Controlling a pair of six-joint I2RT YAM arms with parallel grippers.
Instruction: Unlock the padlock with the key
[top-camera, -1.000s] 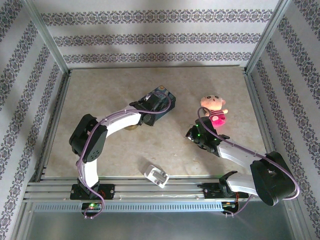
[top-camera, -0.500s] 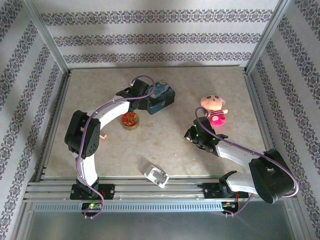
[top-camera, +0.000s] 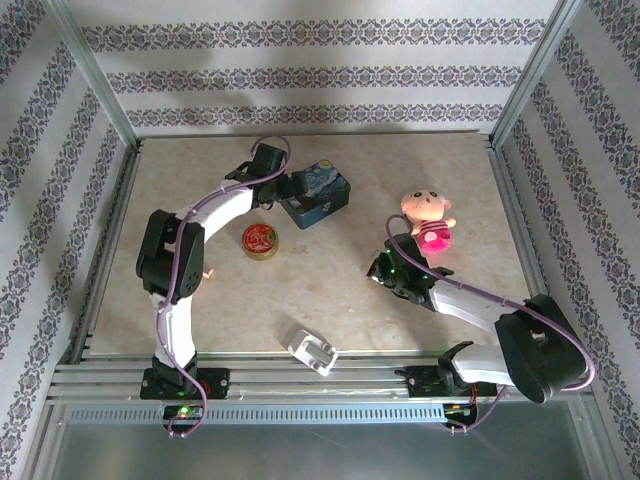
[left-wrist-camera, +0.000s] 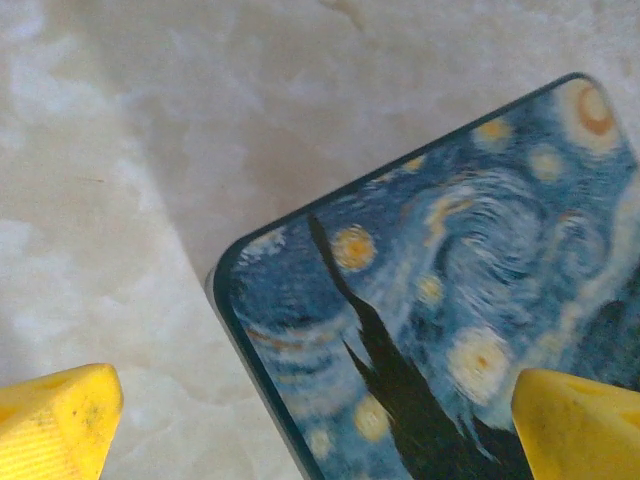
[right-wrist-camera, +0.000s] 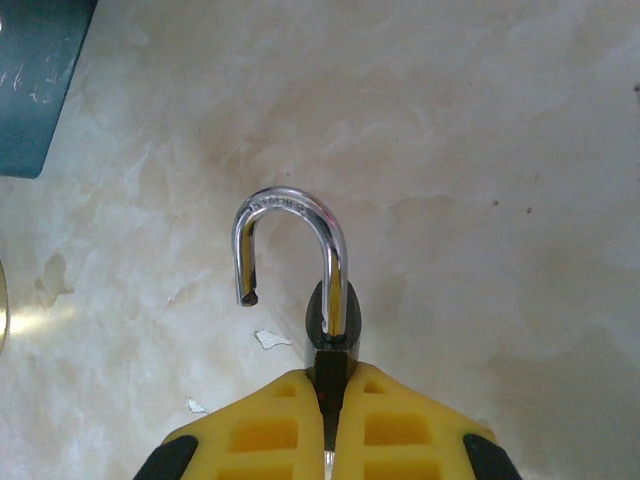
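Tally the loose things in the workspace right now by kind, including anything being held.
Blue painted rectangular tin: 1
Round red-and-gold disc: 1
White blocky plug: 1
Pink plush doll: 1
Dark padlock with silvery metal shackle, clamped in the right fingers: 1
Small pink thing by the left arm: 1
Total: 6

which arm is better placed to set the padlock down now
Right: its tool is shut on the padlock, shackle end already free. The left tool hangs open over the blue tin, holding nothing.
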